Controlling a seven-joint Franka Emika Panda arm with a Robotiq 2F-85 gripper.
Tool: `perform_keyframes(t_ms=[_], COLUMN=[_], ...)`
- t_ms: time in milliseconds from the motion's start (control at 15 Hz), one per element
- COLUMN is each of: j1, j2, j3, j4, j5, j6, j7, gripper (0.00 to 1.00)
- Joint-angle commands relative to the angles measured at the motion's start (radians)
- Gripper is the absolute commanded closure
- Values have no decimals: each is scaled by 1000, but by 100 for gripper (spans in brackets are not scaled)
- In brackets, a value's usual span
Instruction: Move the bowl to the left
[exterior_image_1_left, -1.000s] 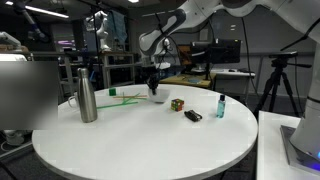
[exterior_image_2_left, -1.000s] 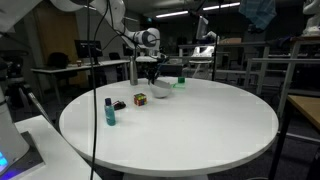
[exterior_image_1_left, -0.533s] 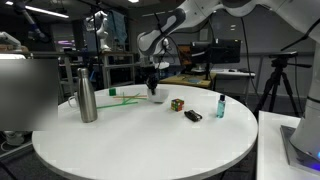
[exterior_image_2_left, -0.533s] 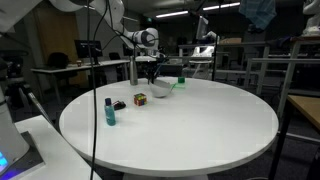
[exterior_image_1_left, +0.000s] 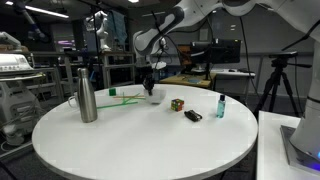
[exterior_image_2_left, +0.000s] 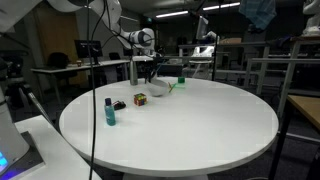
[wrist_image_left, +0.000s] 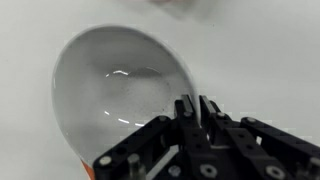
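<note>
The claw is pinched onto the rim of the bowl, at the far side of the bench. The bowl looks light, stiff, glossy and probably breakable. The thin rim is the one handhold, so it may tilt or slip.

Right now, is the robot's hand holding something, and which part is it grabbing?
Yes. The hand holds the bowl by its rim, pinched between the two fingers.
</note>
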Motion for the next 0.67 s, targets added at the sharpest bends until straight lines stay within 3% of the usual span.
perform_keyframes(t_ms=[0,600], j1=[23,58], j2=[-14,-15], j3=[-6,-22], j4=[3,-72], j5=[-35,-127], j6=[1,195], j7=[33,50], gripper=[97,97])
